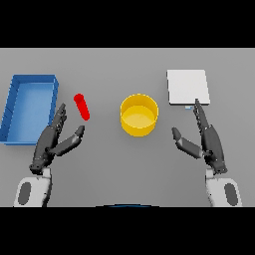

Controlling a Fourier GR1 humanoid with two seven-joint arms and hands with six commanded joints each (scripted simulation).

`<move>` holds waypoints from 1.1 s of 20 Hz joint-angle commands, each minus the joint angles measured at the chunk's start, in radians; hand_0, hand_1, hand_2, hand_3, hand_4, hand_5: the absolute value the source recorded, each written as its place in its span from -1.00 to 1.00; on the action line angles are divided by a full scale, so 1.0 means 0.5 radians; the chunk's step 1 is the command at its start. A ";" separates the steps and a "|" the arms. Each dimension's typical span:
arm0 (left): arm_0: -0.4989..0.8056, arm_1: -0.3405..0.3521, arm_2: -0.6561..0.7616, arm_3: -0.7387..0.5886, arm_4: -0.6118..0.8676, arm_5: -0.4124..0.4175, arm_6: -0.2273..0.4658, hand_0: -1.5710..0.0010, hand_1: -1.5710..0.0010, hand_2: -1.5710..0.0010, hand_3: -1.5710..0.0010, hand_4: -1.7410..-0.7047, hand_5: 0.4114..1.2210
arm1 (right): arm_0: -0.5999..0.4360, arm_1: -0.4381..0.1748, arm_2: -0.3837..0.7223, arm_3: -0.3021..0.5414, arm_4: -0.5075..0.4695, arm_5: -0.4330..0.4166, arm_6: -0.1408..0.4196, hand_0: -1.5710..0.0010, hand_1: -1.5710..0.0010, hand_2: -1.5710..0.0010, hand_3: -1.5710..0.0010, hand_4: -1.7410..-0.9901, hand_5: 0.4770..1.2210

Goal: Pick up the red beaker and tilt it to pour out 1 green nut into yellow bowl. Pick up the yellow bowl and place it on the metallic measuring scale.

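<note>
Left robot hand point(55, 138) spread beside red beaker point(82, 106), positioned to grasp; right robot hand point(206, 140) spread near yellow bowl point(139, 115).

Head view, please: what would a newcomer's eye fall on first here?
The yellow bowl stands out at the table's centre. Left of it lies the small red beaker, just beyond the open left hand, with a blue tray at far left.

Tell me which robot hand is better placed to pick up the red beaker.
The left robot hand: open, right beside the red beaker. The right robot hand is to the right of the yellow bowl.
</note>
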 commanded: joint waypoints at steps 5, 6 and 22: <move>-0.313 0.016 0.102 0.450 -0.009 -0.002 -0.145 1.00 1.00 1.00 1.00 0.09 -0.44 | 0.002 -0.007 -0.021 -0.024 -0.046 0.021 0.015 1.00 1.00 1.00 1.00 0.37 -0.60; -0.379 0.009 0.106 0.535 -0.017 -0.004 -0.169 1.00 1.00 1.00 1.00 0.09 -0.44 | -0.023 -0.005 -0.028 -0.010 -0.051 0.019 0.044 1.00 1.00 1.00 1.00 0.36 -0.60; -0.928 -0.044 0.230 1.216 -0.077 0.102 -0.373 1.00 1.00 1.00 1.00 -0.04 -0.30 | 0.027 -0.018 -0.047 -0.040 -0.064 0.018 0.048 1.00 1.00 1.00 1.00 0.32 -0.56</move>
